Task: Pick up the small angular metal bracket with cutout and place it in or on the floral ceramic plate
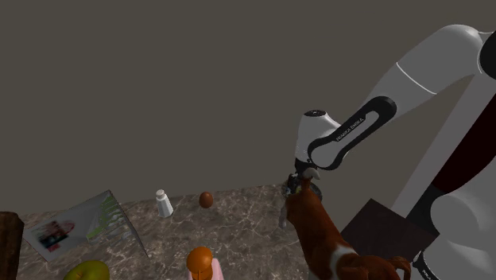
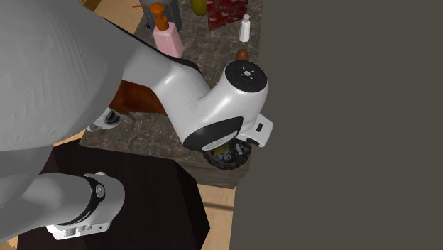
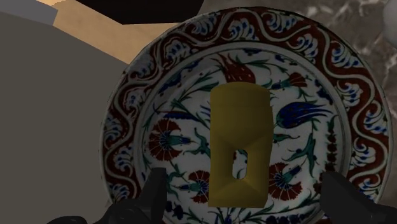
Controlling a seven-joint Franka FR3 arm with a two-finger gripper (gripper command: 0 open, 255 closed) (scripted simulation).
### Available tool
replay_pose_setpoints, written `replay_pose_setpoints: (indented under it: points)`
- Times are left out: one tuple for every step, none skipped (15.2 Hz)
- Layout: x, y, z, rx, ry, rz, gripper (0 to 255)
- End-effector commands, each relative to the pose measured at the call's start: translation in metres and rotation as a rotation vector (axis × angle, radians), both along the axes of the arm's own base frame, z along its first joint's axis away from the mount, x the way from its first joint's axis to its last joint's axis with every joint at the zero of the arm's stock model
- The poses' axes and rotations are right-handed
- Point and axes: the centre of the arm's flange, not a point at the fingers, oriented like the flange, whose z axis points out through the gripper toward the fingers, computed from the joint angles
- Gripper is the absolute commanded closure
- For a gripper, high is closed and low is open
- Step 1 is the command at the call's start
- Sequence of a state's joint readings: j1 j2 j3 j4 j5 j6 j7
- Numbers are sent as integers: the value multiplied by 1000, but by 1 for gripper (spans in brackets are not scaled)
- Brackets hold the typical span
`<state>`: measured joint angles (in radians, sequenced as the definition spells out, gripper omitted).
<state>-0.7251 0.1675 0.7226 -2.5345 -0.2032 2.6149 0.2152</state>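
The floral plate [image 3: 191, 76], with red and blue flowers and a patterned rim, lies right under my hand. On its middle rests the small yellow-gold angular bracket [image 3: 236, 121], its cutout towards my fingers. My gripper [image 3: 248, 197] is open above the plate; its fingers [image 3: 156, 191] stand wide apart on either side of the bracket's near end and touch nothing. In the second exterior view the plate [image 2: 227, 158] peeks out under the white hand at the table's corner. In the shoulder view the gripper [image 1: 298, 188] hangs just behind a brown and white animal figure [image 1: 318, 235].
On the marble table [image 1: 238, 219] stand a white bottle [image 1: 163, 203], a brown egg [image 1: 206, 200], an orange-topped pink pump bottle [image 1: 200, 262], a tilted printed box [image 1: 79, 223] and a yellow-green fruit [image 1: 87, 272]. The plate sits close to the table edge, above the wooden floor [image 2: 216, 213].
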Motion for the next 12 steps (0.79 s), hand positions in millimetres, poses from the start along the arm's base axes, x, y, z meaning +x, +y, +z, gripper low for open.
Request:
replay_pose_setpoints:
  points:
    - [0,0,0,0,0,0,0]
    - [1,0,13,0,0,0,0]
    - [1,0,26,0,0,0,0]
    - [1,0,40,0,0,0,0]
    - [2,0,50,0,0,0,0]
    - [2,0,50,0,0,0,0]
    - [2,0,50,0,0,0,0]
    - [2,0,50,0,0,0,0]
    - [2,0,50,0,0,0,0]
    - [2,0,50,0,0,0,0]
    - [2,0,50,0,0,0,0]
    - [2,0,50,0,0,0,0]
